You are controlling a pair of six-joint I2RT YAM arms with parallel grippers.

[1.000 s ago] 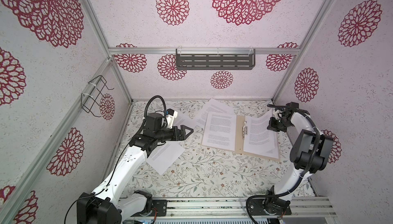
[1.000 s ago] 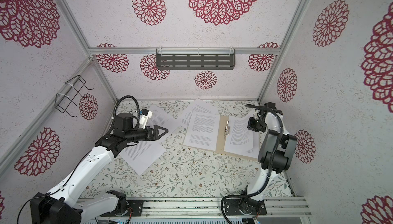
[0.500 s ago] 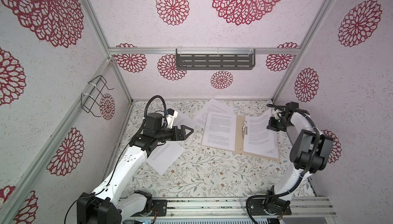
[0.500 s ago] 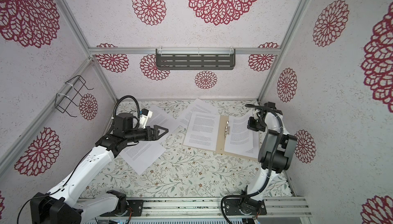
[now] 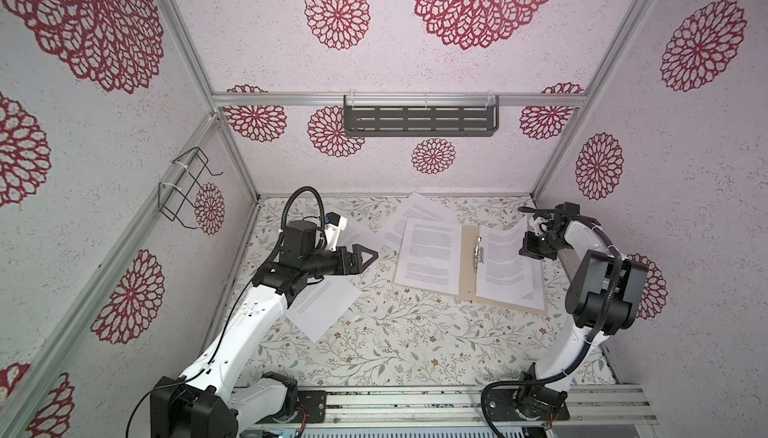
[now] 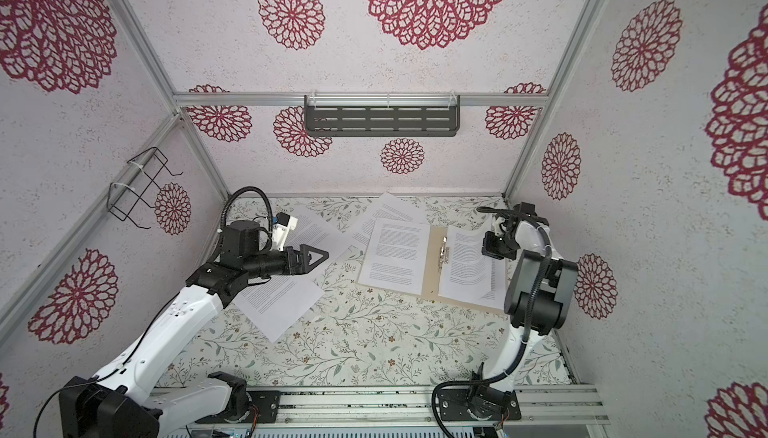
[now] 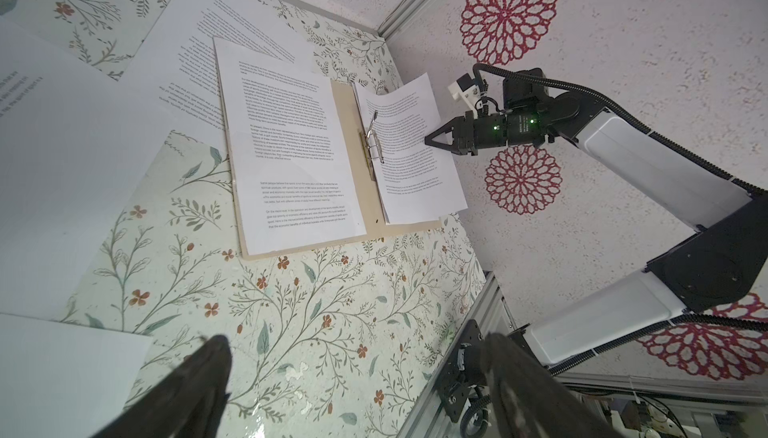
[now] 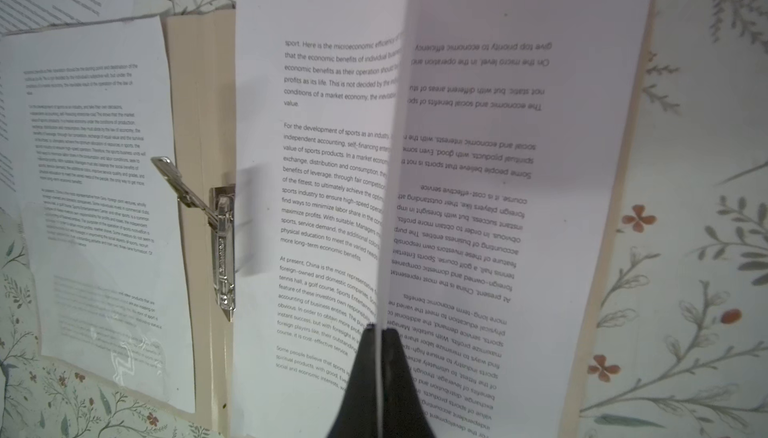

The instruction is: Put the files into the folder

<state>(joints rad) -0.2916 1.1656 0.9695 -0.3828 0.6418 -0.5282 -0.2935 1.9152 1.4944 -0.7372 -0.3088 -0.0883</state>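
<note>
Tabletop [image 5: 395, 344] carries folder [image 5: 468, 265], open flat at right rear. Top sheet [image 8: 324, 165] on right leaf has its outer edge raised, clamped between right fingers [image 8: 359, 373]. Loose sheets [image 5: 322, 307] lie at left beneath left fingers [image 7: 199, 382], which are spread wide, holding nothing, well apart from folder

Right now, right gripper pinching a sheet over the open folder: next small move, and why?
Probably lower the right gripper so the held sheet lies flat on the right leaf of the folder. Its jaws are shut on the sheet's outer edge, which stands lifted, while the inner edge sits at the metal clip.
</note>
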